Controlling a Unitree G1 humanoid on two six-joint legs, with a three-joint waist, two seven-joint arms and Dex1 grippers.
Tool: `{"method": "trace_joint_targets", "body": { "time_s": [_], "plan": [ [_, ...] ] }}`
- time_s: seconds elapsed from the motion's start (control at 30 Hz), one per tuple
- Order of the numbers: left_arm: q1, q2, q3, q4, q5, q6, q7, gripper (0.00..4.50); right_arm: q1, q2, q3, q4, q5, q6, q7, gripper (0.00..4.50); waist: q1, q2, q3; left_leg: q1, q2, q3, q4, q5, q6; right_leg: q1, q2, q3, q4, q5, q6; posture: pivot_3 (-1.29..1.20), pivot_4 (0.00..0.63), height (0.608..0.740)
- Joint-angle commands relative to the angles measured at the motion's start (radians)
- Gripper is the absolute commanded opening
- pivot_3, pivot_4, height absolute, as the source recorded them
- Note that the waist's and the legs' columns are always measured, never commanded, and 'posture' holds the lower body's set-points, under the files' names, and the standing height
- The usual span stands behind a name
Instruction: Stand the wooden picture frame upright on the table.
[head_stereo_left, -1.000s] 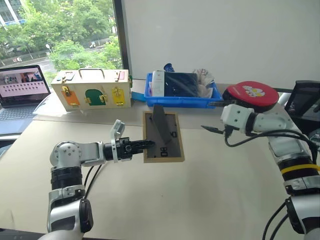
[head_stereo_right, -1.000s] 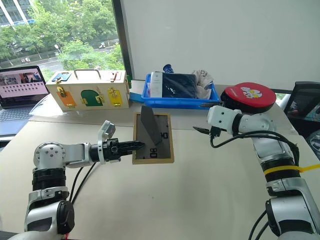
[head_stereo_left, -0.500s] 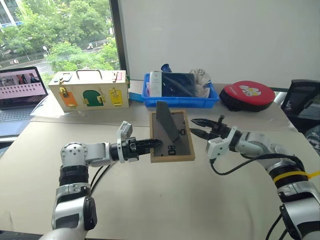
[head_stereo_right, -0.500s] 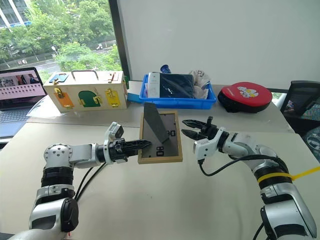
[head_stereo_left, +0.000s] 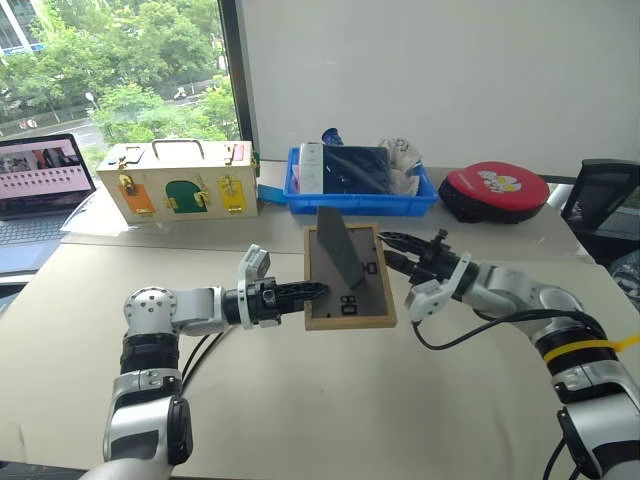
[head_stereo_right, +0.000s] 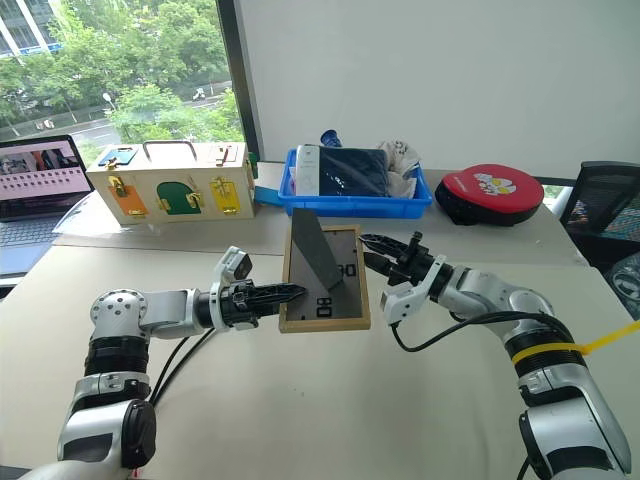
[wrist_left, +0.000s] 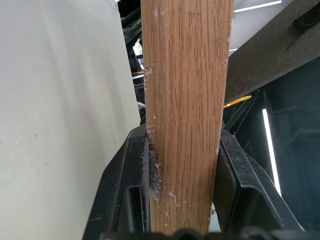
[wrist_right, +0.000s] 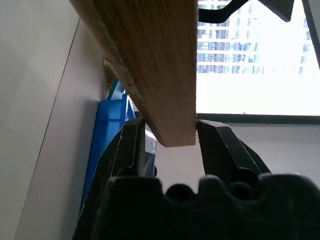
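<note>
Wooden picture frame (head_stereo_left: 349, 278) shows grey back, stand unfolded.

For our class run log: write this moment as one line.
left pincer: shut on light-wood picture frame, left edge | right pincer: closed on right edge | frame: back up, stand unfolded, above beige table

Both head views look forward and down over the counter (head_stereo_left: 300, 400), sharing the whole scene. Each wrist view sits very close to the wooden picture frame (wrist_left: 185, 110), looking along its tool
</note>
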Motion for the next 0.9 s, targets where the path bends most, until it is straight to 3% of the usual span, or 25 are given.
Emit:
{"method": "trace_joint_targets", "body": {
  "time_s": [0.03,0.2,0.33,0.37,0.4,0.57,0.63,0.8,0.87,0.9],
  "plan": [
    [-0.032,-0.005,-0.006,-0.004,-0.019,0.003,-0.009,1.15,-0.015,-0.005,0.024,-0.070,-0.102,0.030,-0.138,1.91,0.000,0.000,0.000,0.000,0.000,0.000,0.000,0.000,0.000,0.000,0.000,0.000,0.000,0.000,0.000,0.00,0.150,0.726],
    [-0.027,-0.011,-0.010,-0.008,-0.013,0.003,-0.007,1.15,-0.035,-0.010,0.049,-0.089,-0.182,0.065,-0.273,1.91,0.000,0.000,0.000,0.000,0.000,0.000,0.000,0.000,0.000,0.000,0.000,0.000,0.001,0.000,0.000,0.00,0.150,0.726],
    [-0.025,-0.010,-0.011,-0.014,-0.013,0.003,-0.008,1.15,-0.050,-0.009,0.071,-0.069,-0.170,0.047,-0.283,1.91,0.000,0.000,0.000,0.000,0.000,0.000,0.000,0.000,0.000,0.000,0.000,0.000,0.002,0.000,0.000,0.00,0.150,0.726],
    [-0.023,-0.010,-0.010,-0.020,-0.010,0.003,-0.008,1.15,-0.052,-0.010,0.075,-0.064,-0.164,0.042,-0.283,1.38,-0.001,0.000,0.000,0.001,0.000,0.000,0.000,0.000,0.000,0.000,0.000,0.000,0.002,0.000,0.000,0.00,0.150,0.726],
    [-0.020,-0.009,-0.010,-0.030,-0.003,0.003,-0.011,1.15,-0.055,-0.011,0.080,-0.059,-0.159,0.038,-0.283,1.25,-0.001,0.000,0.000,0.001,0.000,0.000,0.000,0.000,0.000,0.000,0.000,0.000,0.002,0.000,0.000,0.00,0.150,0.726],
    [0.052,0.027,-0.078,-0.217,0.117,-0.105,-0.090,1.15,-0.060,-0.019,0.084,-0.055,-0.152,0.043,-0.295,1.19,-0.002,0.000,0.000,0.001,0.000,0.000,0.000,0.001,-0.001,0.000,0.000,0.000,0.002,0.000,0.000,0.00,0.150,0.726],
    [0.071,0.036,-0.064,-0.234,0.130,-0.149,-0.141,2.14,-0.065,-0.023,0.085,-0.050,-0.149,0.045,-0.298,1.19,-0.001,0.000,0.000,0.001,0.000,0.000,0.000,0.003,-0.005,0.000,0.000,0.000,0.003,0.000,0.000,0.00,0.150,0.726],
    [0.133,0.147,-0.053,-0.339,0.168,-0.233,-0.301,3.96,-0.073,-0.036,0.077,-0.026,-0.119,0.047,-0.284,1.19,-0.007,0.000,0.000,0.002,-0.001,0.000,0.000,0.003,-0.002,0.000,0.000,0.001,0.004,0.000,0.000,0.00,0.150,0.726],
    [0.160,0.203,-0.042,-0.358,0.209,-0.296,-0.360,4.50,-0.086,-0.044,0.077,0.004,-0.104,0.045,-0.274,1.19,-0.007,0.000,0.000,0.002,0.000,0.000,-0.001,0.003,-0.002,0.000,0.000,0.001,0.004,0.000,0.000,0.00,0.150,0.726],
    [0.170,0.226,-0.026,-0.357,0.229,-0.334,-0.379,4.50,-0.093,-0.048,0.076,0.022,-0.093,0.045,-0.268,1.19,-0.007,0.000,0.000,0.002,0.000,0.000,-0.001,0.003,-0.002,0.000,0.000,0.001,0.004,0.000,-0.001,0.00,0.150,0.726]
  ]
}}
